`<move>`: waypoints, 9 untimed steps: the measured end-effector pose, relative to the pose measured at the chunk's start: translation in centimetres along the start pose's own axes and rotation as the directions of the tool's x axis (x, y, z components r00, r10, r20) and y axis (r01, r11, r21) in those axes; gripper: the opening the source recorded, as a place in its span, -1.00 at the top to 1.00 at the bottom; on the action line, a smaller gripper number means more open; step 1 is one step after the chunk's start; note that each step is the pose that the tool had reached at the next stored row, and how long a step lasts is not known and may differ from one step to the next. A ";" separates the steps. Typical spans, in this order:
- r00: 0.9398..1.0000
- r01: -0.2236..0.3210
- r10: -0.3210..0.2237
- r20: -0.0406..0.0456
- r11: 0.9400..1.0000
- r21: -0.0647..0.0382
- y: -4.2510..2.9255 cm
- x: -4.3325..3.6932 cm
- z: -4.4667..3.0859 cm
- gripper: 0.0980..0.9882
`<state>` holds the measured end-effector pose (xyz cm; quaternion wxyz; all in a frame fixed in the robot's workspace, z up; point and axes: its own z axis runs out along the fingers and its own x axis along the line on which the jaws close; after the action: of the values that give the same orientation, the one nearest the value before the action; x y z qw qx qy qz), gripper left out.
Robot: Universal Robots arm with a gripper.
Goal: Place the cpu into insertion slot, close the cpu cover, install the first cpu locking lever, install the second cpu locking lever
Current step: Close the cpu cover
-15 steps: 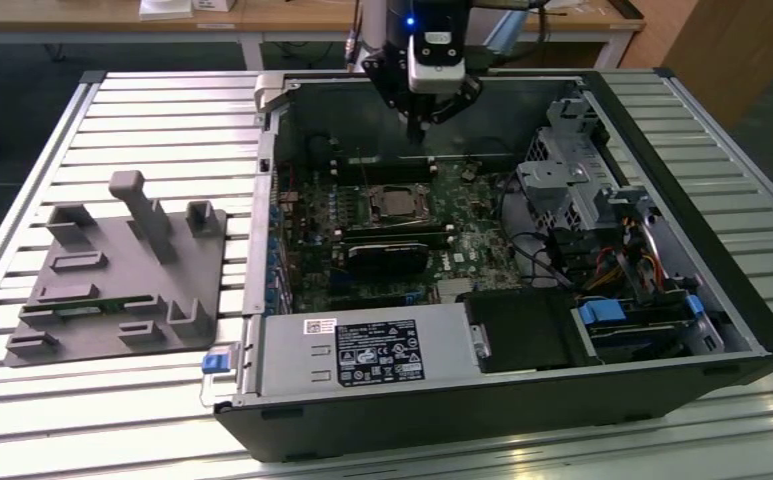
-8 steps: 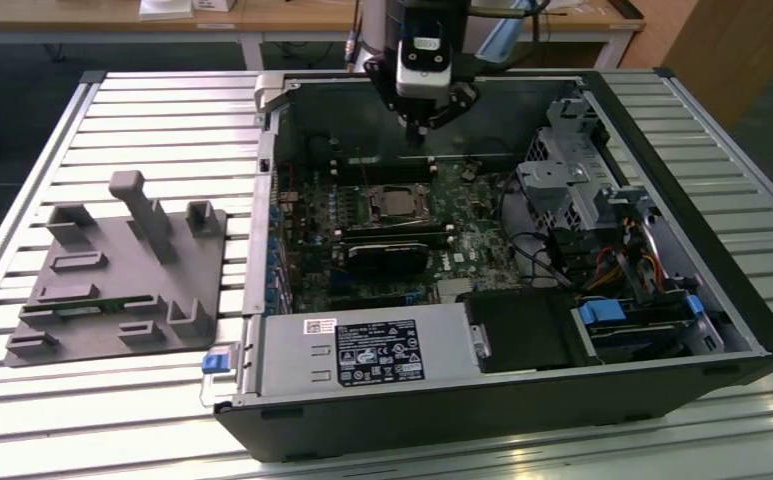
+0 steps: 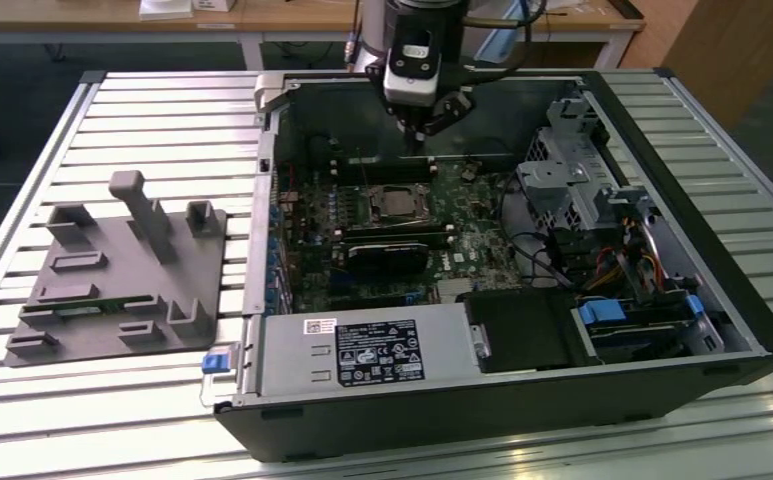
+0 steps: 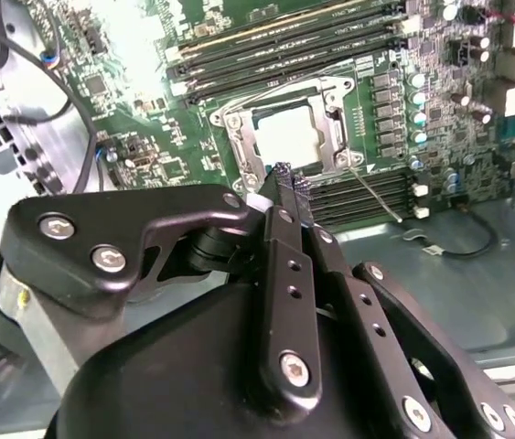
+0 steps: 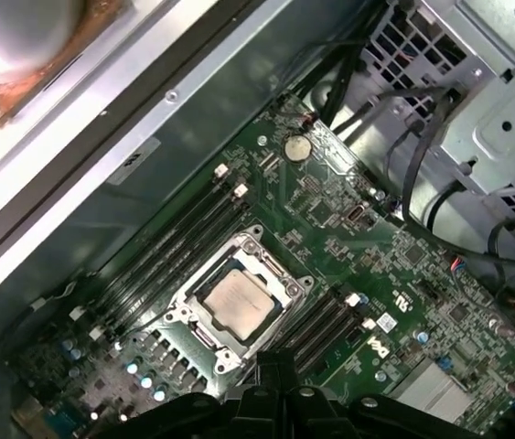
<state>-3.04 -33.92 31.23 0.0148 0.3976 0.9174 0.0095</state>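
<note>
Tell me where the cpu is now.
The cpu sits in the insertion slot near the middle of the motherboard in the exterior view, between two memory slot banks.

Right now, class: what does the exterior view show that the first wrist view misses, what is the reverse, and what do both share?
Exterior view: the grey moulded fixture tray on the slatted metal table. First wrist view: the round silver coin battery. Both: the small square grey-topped cpu sitting in the silver-rimmed square insertion slot.
</note>
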 end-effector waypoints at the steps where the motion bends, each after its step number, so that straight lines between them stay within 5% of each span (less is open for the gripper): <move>1: 1.000 -0.011 0.011 0.000 1.000 0.000 -0.01 0.02 0.09 0.98; 9: 0.996 -0.087 0.087 0.003 0.996 0.002 -0.10 0.30 0.78 0.98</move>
<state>-3.29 -33.77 30.44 0.0152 0.4371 0.8993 0.0088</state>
